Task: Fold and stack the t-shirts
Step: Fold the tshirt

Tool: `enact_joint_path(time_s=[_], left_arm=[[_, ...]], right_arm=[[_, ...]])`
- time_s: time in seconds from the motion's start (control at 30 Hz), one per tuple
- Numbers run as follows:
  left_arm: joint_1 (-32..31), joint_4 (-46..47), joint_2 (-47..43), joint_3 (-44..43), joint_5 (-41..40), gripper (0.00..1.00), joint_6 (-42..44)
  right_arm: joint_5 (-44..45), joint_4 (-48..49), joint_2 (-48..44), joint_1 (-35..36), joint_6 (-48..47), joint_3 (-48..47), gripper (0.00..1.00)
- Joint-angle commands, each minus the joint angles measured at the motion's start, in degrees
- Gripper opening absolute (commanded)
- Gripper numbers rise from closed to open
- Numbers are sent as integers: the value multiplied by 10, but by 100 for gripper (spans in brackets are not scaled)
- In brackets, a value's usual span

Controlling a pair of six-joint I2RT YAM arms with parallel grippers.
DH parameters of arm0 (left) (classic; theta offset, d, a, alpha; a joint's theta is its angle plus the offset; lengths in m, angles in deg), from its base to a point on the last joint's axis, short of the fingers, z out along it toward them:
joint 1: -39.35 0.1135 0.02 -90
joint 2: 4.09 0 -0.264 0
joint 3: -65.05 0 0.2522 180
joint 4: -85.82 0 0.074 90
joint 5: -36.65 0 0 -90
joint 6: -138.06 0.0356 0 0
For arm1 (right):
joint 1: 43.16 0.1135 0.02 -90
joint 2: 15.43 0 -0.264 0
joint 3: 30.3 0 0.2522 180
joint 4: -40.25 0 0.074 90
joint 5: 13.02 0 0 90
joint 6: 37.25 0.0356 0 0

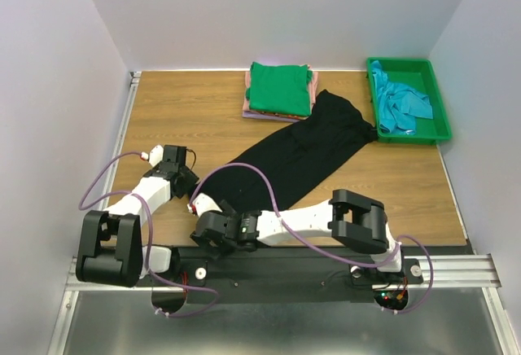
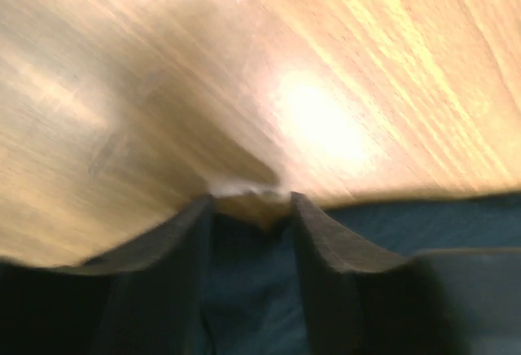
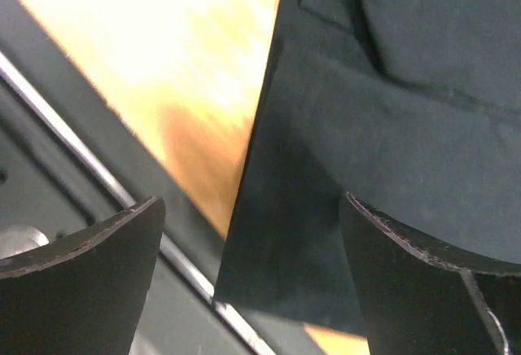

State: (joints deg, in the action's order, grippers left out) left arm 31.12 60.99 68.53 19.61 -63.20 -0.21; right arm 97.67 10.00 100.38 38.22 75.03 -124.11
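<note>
- While the left tool (image 2: 252,202) sits low at the hem of the black t-shirt (image 1: 301,155), its jaws stand narrow with dark cloth between them; clamped or merely straddling, I cannot tell
- Right tool (image 3: 251,208) gapes wide and holds nothing, poised over the same shirt's near corner, lower centre of the top view
- That black t-shirt sprawls unfolded on a diagonal across the worktop (image 1: 187,111), from lower centre up towards the upper right
- First worry: the corner lies past the worktop's edge onto the dark rail (image 3: 73,111), so a close there could nip metal or catch only one layer
- Second worry: a thin pinch on the left may slip as the cloth drags, and the fold lands skewed
- Third: the shirt's far end lies against the tray (image 1: 415,138), so a fold swung that way could drape over its wall
- Tray, upper right: blue cloth (image 1: 399,104) crumpled inside, nothing else visible
- Green t-shirt (image 1: 279,88) lies folded at upper centre on paler folded cloth (image 1: 313,86)
</note>
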Motion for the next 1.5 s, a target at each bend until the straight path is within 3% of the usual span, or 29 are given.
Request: enact_joint_path(time_s=[0.0,0.17,0.2,0.27,0.3,0.5,0.67,0.73,0.97,1.0,1.03,1.07,1.13,1.47], left_arm=[[1,28,54,34,42,46,24],[1,29,50,41,37,31,29],[1,32,46,42,39,27,31],[1,35,41,44,44,7,34],[1,35,39,45,47,0,35],[1,24,12,50,50,0,22],[1,24,-31,61,56,0,24],[1,18,-48,61,60,0,27],[1,-62,-115,32,16,0,-9],[1,-68,-117,30,18,5,-9],[1,-77,-118,29,17,34,-14],[1,-77,-117,34,12,43,-16],[1,-66,-111,40,18,51,-18],[0,-62,-97,57,35,52,-20]], right_arm=[[60,8,21,-5,-10,-45,90],[84,8,53,-5,-5,-43,77],[86,8,55,-5,-3,-41,68],[78,9,55,-6,12,-32,62],[73,9,54,-6,16,-23,53],[61,8,39,-5,29,0,27],[69,8,17,-4,36,0,17],[80,8,10,-5,41,-5,3],[71,9,-4,-5,53,-12,0],[67,8,-2,-4,53,-14,0],[64,8,-1,-5,52,-16,0],[59,8,-1,-5,50,-18,1],[53,8,0,-5,50,-20,0],[42,11,2,-5,55,-27,1]])
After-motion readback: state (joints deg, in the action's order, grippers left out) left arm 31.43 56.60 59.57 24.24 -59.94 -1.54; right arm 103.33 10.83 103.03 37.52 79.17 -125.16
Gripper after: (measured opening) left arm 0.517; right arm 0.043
